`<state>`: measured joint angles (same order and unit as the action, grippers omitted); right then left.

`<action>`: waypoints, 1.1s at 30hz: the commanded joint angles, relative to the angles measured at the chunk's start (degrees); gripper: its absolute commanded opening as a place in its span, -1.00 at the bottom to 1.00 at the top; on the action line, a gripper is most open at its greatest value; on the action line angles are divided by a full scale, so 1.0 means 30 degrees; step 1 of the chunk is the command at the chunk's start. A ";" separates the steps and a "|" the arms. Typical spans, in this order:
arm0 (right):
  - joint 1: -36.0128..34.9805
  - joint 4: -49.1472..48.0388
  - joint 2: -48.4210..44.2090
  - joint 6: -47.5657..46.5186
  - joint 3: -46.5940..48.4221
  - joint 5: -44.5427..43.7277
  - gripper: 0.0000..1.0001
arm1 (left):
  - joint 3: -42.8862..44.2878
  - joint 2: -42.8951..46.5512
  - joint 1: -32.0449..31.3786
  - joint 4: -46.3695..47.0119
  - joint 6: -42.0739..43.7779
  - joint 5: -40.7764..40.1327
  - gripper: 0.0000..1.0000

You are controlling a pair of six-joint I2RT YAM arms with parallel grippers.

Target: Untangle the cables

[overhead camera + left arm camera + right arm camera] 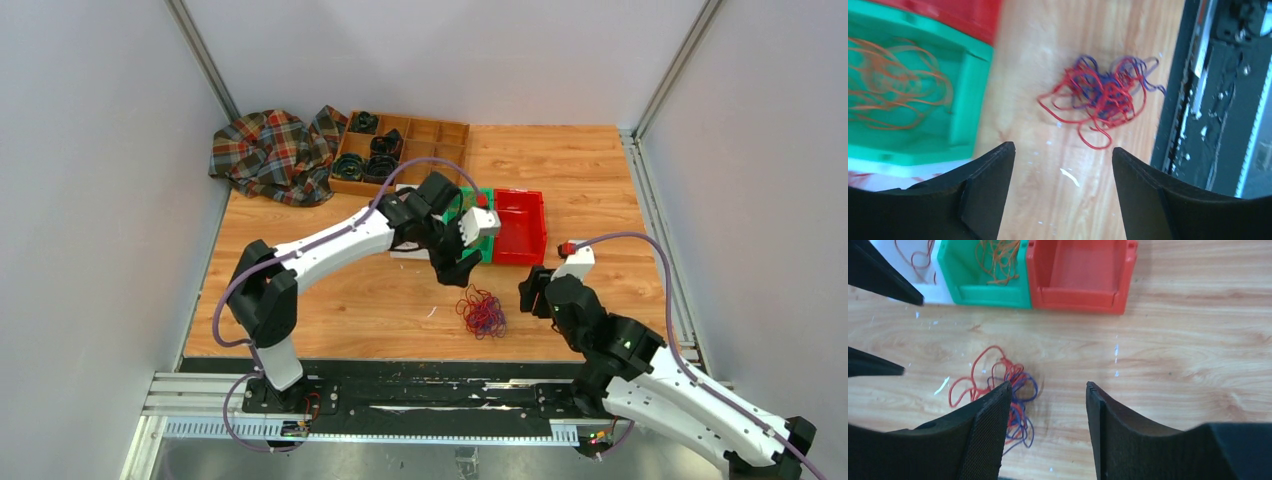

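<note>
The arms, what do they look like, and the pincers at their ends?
The left arm and right arm have white shells with chunky black joints; a thick lilac cable loops along each. The left tool and right tool each have two black wedge-shaped fingers; the right ones show a finely textured inner face.

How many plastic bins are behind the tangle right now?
3, side by side: white bin at left holding red cable, green bin in the middle holding orange cables, red bin at right, apparently empty.
</note>
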<state>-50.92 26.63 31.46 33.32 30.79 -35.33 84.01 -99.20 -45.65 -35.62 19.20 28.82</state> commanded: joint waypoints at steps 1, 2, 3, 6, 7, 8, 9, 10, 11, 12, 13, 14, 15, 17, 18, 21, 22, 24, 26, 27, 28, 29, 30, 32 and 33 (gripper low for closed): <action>0.0272 0.3169 -0.0182 0.1192 -0.0008 0.3740 0.11 | -0.1408 -0.0757 -0.0532 -0.0131 -0.0825 0.0911 0.51; 0.0251 0.3860 -0.0106 0.1461 0.0128 0.4652 0.10 | -0.1658 -0.0931 -0.0562 0.0180 -0.1184 0.0904 0.51; 0.0187 0.4360 -0.0053 0.1740 0.0194 0.5067 0.09 | -0.1916 -0.1121 -0.0599 0.0559 -0.1632 0.0932 0.51; 0.0037 0.4827 0.0180 0.2457 0.0642 0.7026 0.08 | -0.2308 -0.1765 -0.0655 0.1534 -0.3207 0.1089 0.51; 0.0038 0.5071 0.0334 0.2794 0.0809 0.7301 0.08 | -0.2455 -0.1922 -0.0662 0.1845 -0.3661 0.1278 0.50; 0.0035 0.5237 0.0478 0.2965 0.0951 0.7622 0.08 | -0.2620 -0.2022 -0.0663 0.1968 -0.3694 0.1561 0.49; 0.0034 0.5320 0.0621 0.3070 0.1031 0.7907 0.07 | -0.2795 -0.2030 -0.0688 0.2195 -0.3565 0.1740 0.47; 0.0023 0.5454 0.0704 0.3226 0.1070 0.8137 0.06 | -0.3003 -0.2010 -0.0714 0.2401 -0.3453 0.1780 0.45; 0.0022 0.5581 0.0777 0.3370 0.1068 0.8279 0.06 | -0.3231 -0.1975 -0.0720 0.2587 -0.3318 0.1826 0.43; 0.0022 0.5626 0.0808 0.3498 0.0973 0.8366 0.06 | -0.3338 -0.2025 -0.0721 0.2721 -0.3225 0.1894 0.40; 0.0036 0.5632 0.0761 0.3613 0.0902 0.8341 0.05 | -0.3437 -0.2158 -0.0743 0.2778 -0.3224 0.1946 0.37; 0.0038 0.5570 0.0623 0.3748 0.0783 0.8206 0.05 | -0.3450 -0.2362 -0.0750 0.2825 -0.3260 0.1942 0.33; 0.0038 0.5391 0.0489 0.3798 0.0670 0.8050 0.06 | -0.3466 -0.2597 -0.0743 0.2846 -0.3335 0.1897 0.28; 0.0038 0.5077 0.0229 0.3802 0.0524 0.7681 0.05 | -0.3433 -0.3041 -0.0750 0.2877 -0.3360 0.1704 0.18; 0.0020 0.4959 0.0124 0.3805 0.0546 0.7438 0.05 | -0.3442 -0.3169 -0.0751 0.2885 -0.3365 0.1615 0.13; 0.0035 0.4651 -0.0120 0.3651 0.0660 0.6734 0.05 | -0.3569 -0.3291 -0.0743 0.2964 -0.3434 0.1513 -0.02; 0.0034 0.4529 -0.0143 0.3632 0.0665 0.6511 0.05 | -0.3657 -0.3266 -0.0750 0.3086 -0.3466 0.1426 -0.06; 0.0038 0.4136 -0.0166 0.3670 0.0559 0.6213 0.05 | -0.3858 -0.3248 -0.0740 0.3259 -0.3572 0.1245 -0.17; 0.0038 0.3687 -0.0170 0.3838 0.0332 0.6149 0.06 | -0.3892 -0.3219 -0.0735 0.3115 -0.3634 0.1193 -0.31; 0.0038 0.3456 -0.0186 0.3923 0.0163 0.6174 0.05 | -0.3790 -0.3100 -0.0723 0.2933 -0.3561 0.1100 -0.46; 0.0024 0.3248 -0.0202 0.4025 -0.0031 0.6181 0.05 | -0.3710 -0.2923 -0.0722 0.2779 -0.3456 0.0891 -0.62; 0.0036 0.3027 -0.0208 0.4085 -0.0252 0.6203 0.05 | -0.3597 -0.2652 -0.0699 0.2624 -0.3333 0.0645 -0.77; 0.0038 0.2788 -0.0263 0.4122 -0.0416 0.6173 0.05 | -0.3477 -0.2311 -0.0645 0.2458 -0.3179 0.0431 -0.88; 0.0035 0.2316 -0.0359 0.4066 -0.0629 0.6114 0.04 | -0.3093 -0.1548 -0.0583 0.1917 -0.2744 -0.0042 -0.99; 0.0038 0.2175 -0.0414 0.3918 -0.0591 0.6019 0.05 | -0.2733 -0.1129 -0.0575 0.1333 -0.2281 -0.0394 -0.99</action>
<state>-50.94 36.45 31.09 44.45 30.11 -15.25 72.75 -108.18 -47.42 -28.18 9.13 30.65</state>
